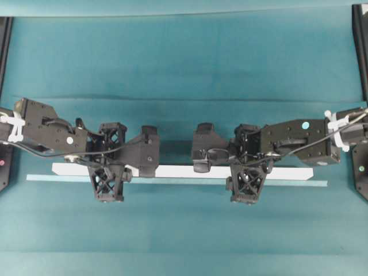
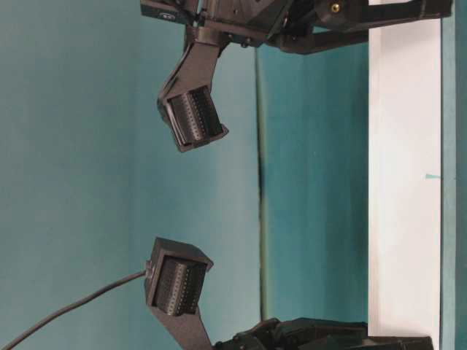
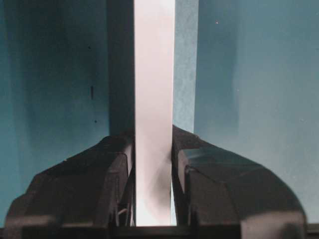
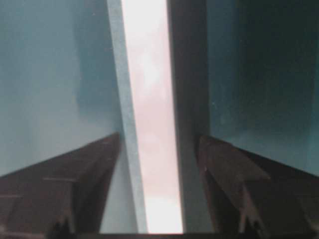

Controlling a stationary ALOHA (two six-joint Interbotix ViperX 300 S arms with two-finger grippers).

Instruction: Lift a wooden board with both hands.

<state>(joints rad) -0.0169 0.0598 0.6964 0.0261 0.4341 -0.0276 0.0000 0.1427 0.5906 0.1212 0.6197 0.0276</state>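
The white wooden board [image 1: 178, 171] lies lengthwise across the teal cloth, in front of both arms. My left gripper [image 1: 109, 168] straddles its left part. In the left wrist view both fingers [image 3: 119, 174] press against the board's [image 3: 153, 99] edges, so my left gripper [image 3: 153, 149] is shut on it. My right gripper [image 1: 248, 167] straddles the board's right part. In the right wrist view the board [image 4: 149, 99] runs between the jaws of my right gripper [image 4: 159, 139], which stand wide apart with a gap on each side. A dark shadow runs along the board in both wrist views.
A thin pale teal strip [image 1: 172, 181] lies alongside the board's near edge, longer than the board. Black frame posts [image 1: 359, 46] stand at the far left and right corners. A fold in the cloth [image 1: 184, 99] runs behind the arms.
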